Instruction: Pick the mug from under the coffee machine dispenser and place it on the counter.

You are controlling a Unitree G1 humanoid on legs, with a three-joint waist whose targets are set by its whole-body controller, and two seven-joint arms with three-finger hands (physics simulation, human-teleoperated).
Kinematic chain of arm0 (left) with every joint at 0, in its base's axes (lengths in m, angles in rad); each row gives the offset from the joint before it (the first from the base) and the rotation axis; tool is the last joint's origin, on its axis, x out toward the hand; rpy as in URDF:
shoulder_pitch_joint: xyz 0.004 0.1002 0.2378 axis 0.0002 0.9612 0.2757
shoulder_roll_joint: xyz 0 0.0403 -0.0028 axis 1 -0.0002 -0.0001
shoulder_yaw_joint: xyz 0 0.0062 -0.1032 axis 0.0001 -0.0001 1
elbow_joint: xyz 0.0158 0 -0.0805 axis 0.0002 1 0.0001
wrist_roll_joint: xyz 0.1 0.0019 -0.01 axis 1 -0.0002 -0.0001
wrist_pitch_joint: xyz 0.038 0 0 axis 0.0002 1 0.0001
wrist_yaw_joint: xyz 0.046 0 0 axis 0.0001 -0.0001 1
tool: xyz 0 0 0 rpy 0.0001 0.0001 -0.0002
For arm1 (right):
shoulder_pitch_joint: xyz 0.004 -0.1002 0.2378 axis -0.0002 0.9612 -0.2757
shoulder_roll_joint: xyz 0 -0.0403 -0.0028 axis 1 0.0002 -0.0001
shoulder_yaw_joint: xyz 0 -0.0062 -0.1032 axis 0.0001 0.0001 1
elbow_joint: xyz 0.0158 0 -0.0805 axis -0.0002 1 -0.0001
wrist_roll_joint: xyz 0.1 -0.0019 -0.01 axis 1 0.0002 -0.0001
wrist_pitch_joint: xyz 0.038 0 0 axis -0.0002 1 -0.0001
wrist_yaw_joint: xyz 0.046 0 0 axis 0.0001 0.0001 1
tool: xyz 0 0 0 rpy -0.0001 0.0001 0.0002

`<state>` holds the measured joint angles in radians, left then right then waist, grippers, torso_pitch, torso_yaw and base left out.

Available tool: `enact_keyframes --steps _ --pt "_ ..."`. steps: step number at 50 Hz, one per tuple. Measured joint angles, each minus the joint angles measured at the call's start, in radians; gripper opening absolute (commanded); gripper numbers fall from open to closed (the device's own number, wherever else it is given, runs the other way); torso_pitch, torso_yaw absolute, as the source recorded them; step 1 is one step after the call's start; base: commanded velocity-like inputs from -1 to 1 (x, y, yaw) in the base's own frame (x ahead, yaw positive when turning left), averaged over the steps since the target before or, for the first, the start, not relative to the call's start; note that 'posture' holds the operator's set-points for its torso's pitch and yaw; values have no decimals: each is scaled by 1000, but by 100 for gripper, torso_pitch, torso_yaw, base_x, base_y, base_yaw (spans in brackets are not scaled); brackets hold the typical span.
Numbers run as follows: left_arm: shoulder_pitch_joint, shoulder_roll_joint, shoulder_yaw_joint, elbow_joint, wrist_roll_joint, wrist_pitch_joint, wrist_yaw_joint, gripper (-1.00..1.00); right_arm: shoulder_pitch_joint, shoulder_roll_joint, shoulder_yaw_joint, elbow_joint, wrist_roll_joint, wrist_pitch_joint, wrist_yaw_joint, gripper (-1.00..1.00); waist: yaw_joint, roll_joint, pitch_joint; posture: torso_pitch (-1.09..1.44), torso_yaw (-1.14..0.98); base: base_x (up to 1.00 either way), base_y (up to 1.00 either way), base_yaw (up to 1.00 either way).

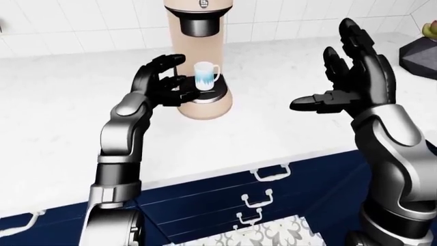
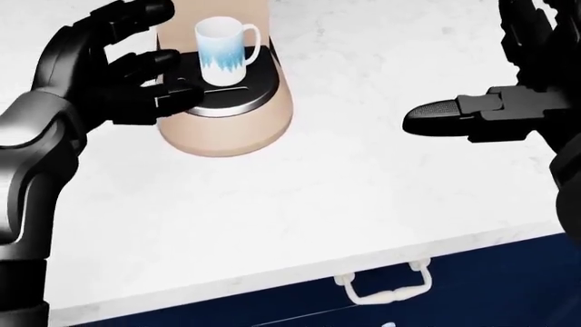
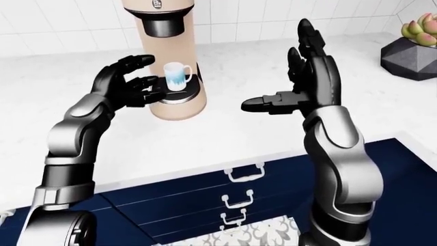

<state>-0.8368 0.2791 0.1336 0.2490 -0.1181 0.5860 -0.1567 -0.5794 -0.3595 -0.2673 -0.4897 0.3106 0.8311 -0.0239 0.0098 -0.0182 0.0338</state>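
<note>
The left hand (image 2: 109, 71) reaches beside the white, blue-patterned mug (image 2: 223, 52) on the tan coffee machine (image 1: 202, 61), fingers spread. The right hand (image 1: 352, 77) hovers over the marble table (image 2: 300, 197), fingers splayed.

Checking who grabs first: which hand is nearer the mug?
Left. The left hand is open just left of the mug; the right hand hovers open far to its right.

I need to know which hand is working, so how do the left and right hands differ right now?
The left hand is beside the coffee machine, fingers reaching toward the mug; the right hand hangs over bare counter, away from the machine. In the right-eye view the left hand's fingers curl sideways, while the right hand's fingers point up with the thumb jutting toward the machine. Both are open, black and hold nothing.
</note>
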Motion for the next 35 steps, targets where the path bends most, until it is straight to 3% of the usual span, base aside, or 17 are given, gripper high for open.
enact_keyframes --steps 35 --pt "-250 -57 -31 507 30 -275 1 40 14 2 -2 2 -6 -11 11 100 2 -11 -6 0 0 0 0 0"
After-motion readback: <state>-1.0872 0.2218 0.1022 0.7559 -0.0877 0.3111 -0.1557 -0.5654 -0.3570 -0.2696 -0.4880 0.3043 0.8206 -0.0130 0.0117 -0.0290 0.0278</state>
